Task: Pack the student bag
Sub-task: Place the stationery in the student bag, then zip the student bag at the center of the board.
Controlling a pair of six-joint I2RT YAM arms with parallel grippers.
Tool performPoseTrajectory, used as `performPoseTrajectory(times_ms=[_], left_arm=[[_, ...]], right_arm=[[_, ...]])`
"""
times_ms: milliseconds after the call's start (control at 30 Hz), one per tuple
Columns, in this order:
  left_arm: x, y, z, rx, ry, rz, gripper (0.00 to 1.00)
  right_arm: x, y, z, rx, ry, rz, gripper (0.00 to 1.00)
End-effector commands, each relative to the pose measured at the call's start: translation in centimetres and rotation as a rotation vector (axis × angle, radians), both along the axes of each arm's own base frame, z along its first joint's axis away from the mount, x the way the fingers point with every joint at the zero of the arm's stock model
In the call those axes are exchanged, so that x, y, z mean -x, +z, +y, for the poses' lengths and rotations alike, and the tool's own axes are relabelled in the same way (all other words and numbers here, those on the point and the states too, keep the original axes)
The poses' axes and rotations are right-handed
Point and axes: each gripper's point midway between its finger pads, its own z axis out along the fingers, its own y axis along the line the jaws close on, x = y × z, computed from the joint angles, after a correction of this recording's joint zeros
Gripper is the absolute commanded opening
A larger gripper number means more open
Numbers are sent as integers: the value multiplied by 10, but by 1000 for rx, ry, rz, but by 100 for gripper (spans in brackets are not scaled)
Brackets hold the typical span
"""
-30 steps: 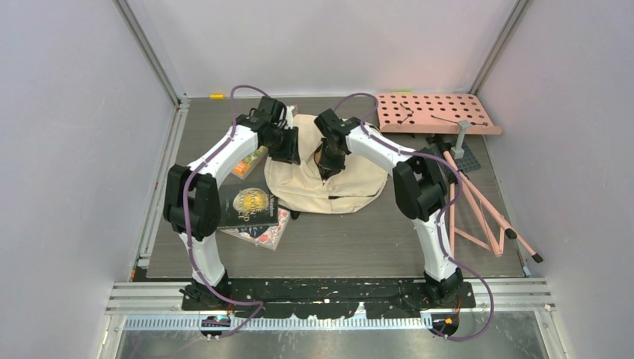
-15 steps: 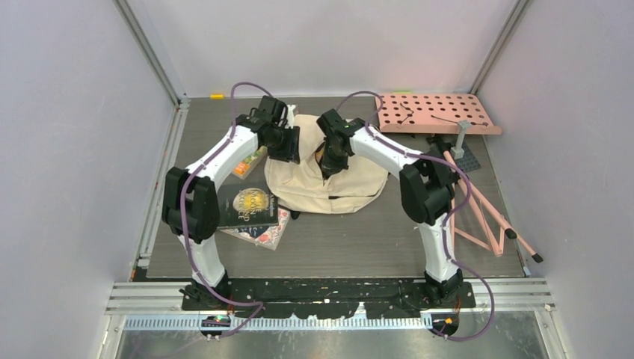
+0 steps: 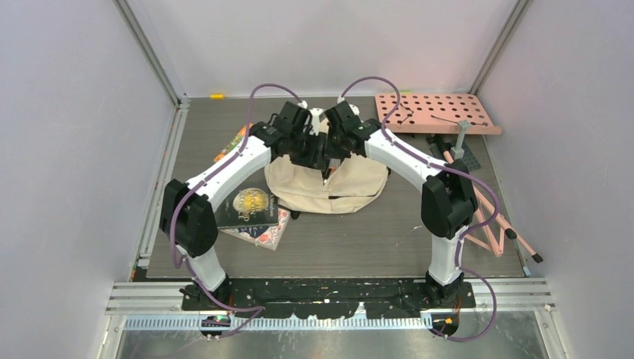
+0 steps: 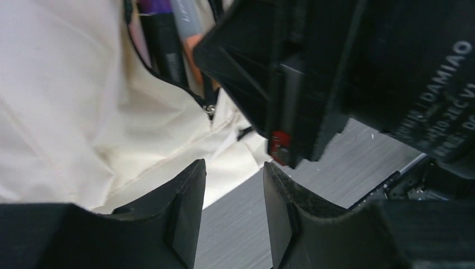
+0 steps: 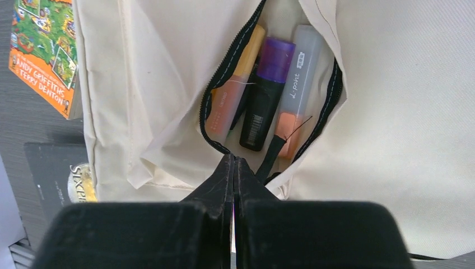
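Right pincer [image 5: 234,163] shut tight at near end of student bag [image 5: 392,112] pocket slit [image 5: 223,78], which runs straight ahead; grip unclear. Left pincer [image 4: 232,202] part-open, empty, alongside.

The student bag [image 5: 403,112] is plain cream with a black zipper [image 5: 223,75]. Inside lie an orange marker [image 5: 227,106] and a purple-capped black marker [image 5: 268,95]. The perforated board [image 3: 434,112] is pink.

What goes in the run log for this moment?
cream fabric backpack: front pocket unzipped | highlighter pens: three inside pocket | right gripper: shut at zip's end | left gripper: open, empty
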Motion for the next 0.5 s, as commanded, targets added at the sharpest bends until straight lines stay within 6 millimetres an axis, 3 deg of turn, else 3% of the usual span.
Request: performPoseTrajectory(times_ms=[0, 100, 267, 467], left_arm=[[8, -10, -12, 28, 29, 55, 45], [7, -19, -4, 4, 79, 58, 46], [1, -13, 7, -15, 109, 16, 54], [-1, -11, 30, 3, 135, 38, 55]], right_arm=[[-5, 12, -5, 26, 13, -65, 0], [-3, -2, -10, 5, 29, -9, 10], [-4, -17, -16, -21, 96, 56, 34], [-19, -28, -28, -105, 173, 131, 39]])
